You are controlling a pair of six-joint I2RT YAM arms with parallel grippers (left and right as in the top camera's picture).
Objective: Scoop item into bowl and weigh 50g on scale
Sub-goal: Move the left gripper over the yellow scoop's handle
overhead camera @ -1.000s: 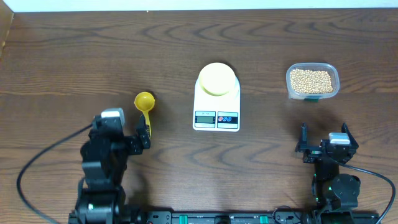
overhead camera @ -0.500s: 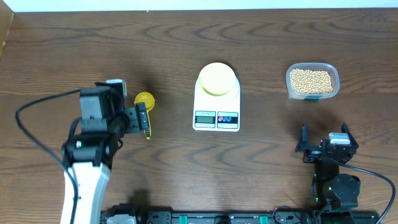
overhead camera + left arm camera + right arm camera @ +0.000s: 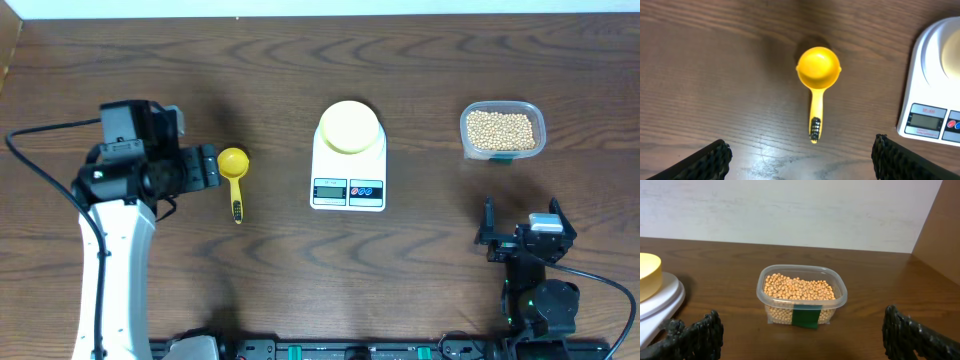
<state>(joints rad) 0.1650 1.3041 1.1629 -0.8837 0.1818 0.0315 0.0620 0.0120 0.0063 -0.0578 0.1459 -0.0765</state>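
Observation:
The tan beans (image 3: pixel 501 126) fill a clear plastic tub (image 3: pixel 502 148) at the right; the right wrist view shows the beans (image 3: pixel 799 287) too. The pale yellow bowl (image 3: pixel 349 127) sits empty on the white scale (image 3: pixel 348 185). A bright yellow scoop (image 3: pixel 233 163) lies on the table left of the scale, handle toward the front. My left gripper (image 3: pixel 207 168) is open just left of the scoop, which lies ahead of the jaws (image 3: pixel 800 160) in the left wrist view (image 3: pixel 818 67). My right gripper (image 3: pixel 522 222) is open and empty in front of the tub (image 3: pixel 801 307).
The scale's edge (image 3: pixel 935 100) shows at the right of the left wrist view. The bowl (image 3: pixel 647 275) and scale (image 3: pixel 662 297) show at the left of the right wrist view. A light wall stands behind the table.
My left arm has swung from over the scoop's handle to the left and farther back, ending beside the scoop's cup. The scoop has not moved. The right arm is still.

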